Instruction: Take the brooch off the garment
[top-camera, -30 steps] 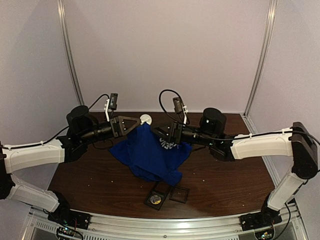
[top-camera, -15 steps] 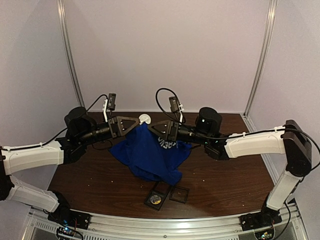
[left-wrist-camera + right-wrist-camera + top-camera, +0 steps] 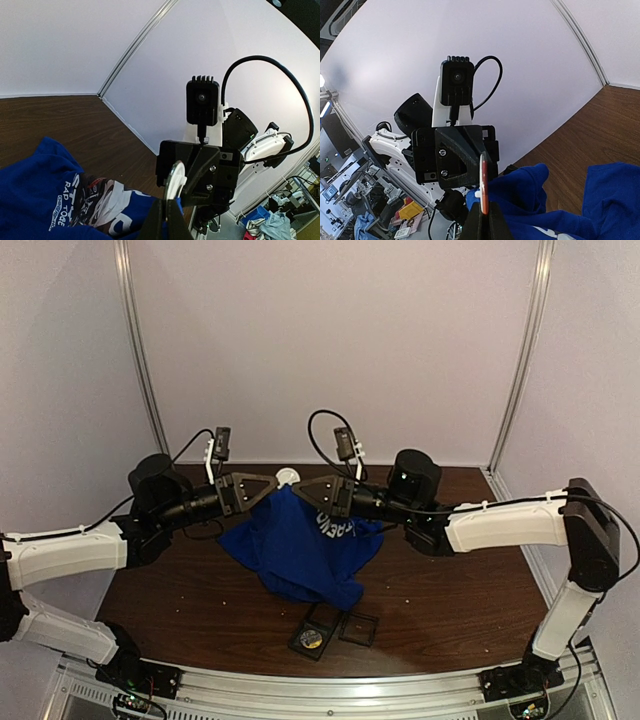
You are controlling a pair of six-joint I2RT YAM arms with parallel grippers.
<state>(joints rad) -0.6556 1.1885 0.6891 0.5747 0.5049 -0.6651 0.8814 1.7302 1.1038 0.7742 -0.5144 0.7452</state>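
The garment (image 3: 300,552), a royal-blue T-shirt with white lettering, hangs bunched above the table, lifted at its top. My left gripper (image 3: 272,486) is shut on the rim of the brooch (image 3: 290,476), a round disc. In the left wrist view the left gripper (image 3: 165,220) pinches the rim of the brooch, which shows its white back (image 3: 176,181). From the right wrist, the brooch (image 3: 483,182) stands edge-on with a red face, and my right gripper (image 3: 484,220) is shut on its rim. The garment (image 3: 615,195) trails behind it.
A small black box (image 3: 312,638) with its lid (image 3: 358,628) lies on the dark wooden table (image 3: 450,590) near the front edge, below the hanging cloth. Both arms meet nose to nose over the back middle of the table.
My right gripper has moved left to the brooch and shut on its rim. The left gripper has kept its hold and place.
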